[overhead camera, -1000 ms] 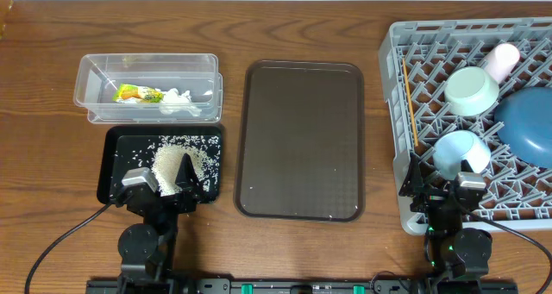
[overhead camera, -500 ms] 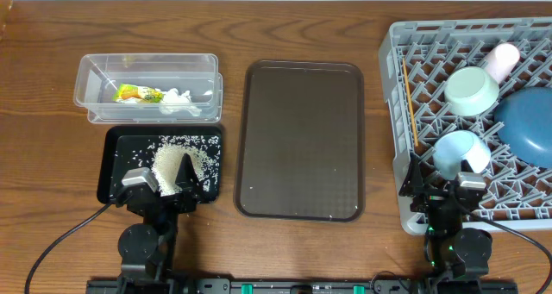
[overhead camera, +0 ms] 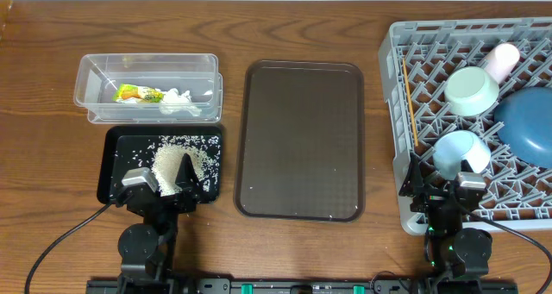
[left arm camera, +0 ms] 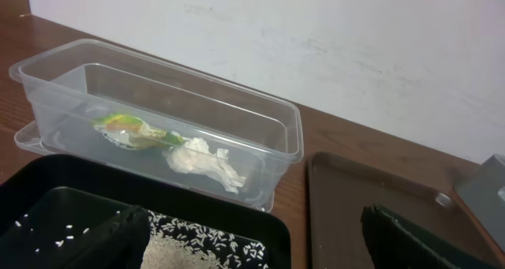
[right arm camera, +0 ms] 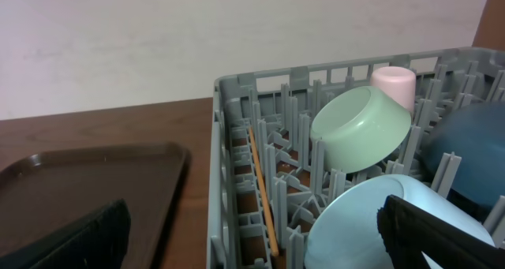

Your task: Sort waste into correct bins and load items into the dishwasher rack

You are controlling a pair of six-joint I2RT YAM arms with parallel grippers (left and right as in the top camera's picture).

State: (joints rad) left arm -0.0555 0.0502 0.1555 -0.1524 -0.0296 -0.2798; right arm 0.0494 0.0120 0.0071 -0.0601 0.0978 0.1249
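Observation:
White rice (overhead camera: 178, 159) lies in the black tray (overhead camera: 121, 147). Behind it, the clear tub (overhead camera: 95, 74) holds the yellow-green wrapper (overhead camera: 138, 94) and the white tissue (overhead camera: 183, 103). My left gripper (overhead camera: 164, 180) stands open over the tray's near edge, nothing between its fingers (left arm camera: 118, 237). The grey rack (overhead camera: 405, 53) carries a pink cup (overhead camera: 501, 59), two pale bowls (overhead camera: 471, 90) (overhead camera: 459, 151), the dark blue dish (overhead camera: 528, 126) and a wooden stick (overhead camera: 410, 104). Open and empty, my right gripper (overhead camera: 442, 184) sits at the rack's near left corner.
A large dark brown serving tray (overhead camera: 302, 139) lies between the bins and the rack, with nothing on it. In the right wrist view its corner (right arm camera: 95, 182) shows left of the rack wall (right arm camera: 225, 166). A pale wall stands behind the table.

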